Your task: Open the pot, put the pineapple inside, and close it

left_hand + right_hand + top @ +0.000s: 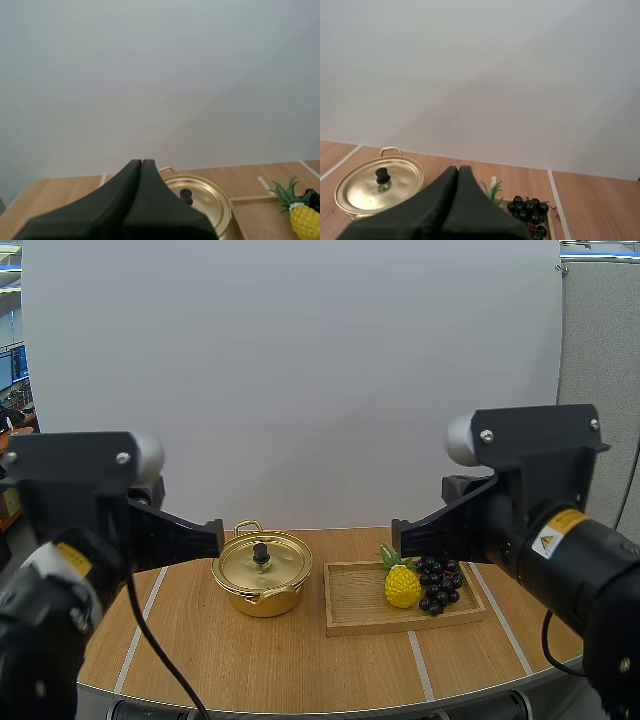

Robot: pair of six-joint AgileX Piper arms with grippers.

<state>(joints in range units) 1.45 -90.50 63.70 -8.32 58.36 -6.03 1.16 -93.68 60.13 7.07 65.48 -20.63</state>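
Observation:
A golden pot [262, 585] stands on the table, its lid [262, 562] with a black knob in place. To its right a yellow pineapple [402, 585] with green leaves lies in a wooden tray [352, 600]. My left gripper [219, 537] hovers shut above the table, just left of the pot. My right gripper [395, 537] hangs shut above the tray, near the pineapple's leaves. In the left wrist view the shut left gripper [142, 162] points over the lid [202, 197], with the pineapple [306, 221] beyond. In the right wrist view the shut right gripper [458, 169] points between the lid [379, 182] and the pineapple's leaves [492, 190].
A bunch of dark grapes [440, 585] lies in the tray, right of the pineapple. White tape lines [420, 665] cross the wooden table [250, 665], whose curved front edge runs close to the arm bases. A white wall stands behind.

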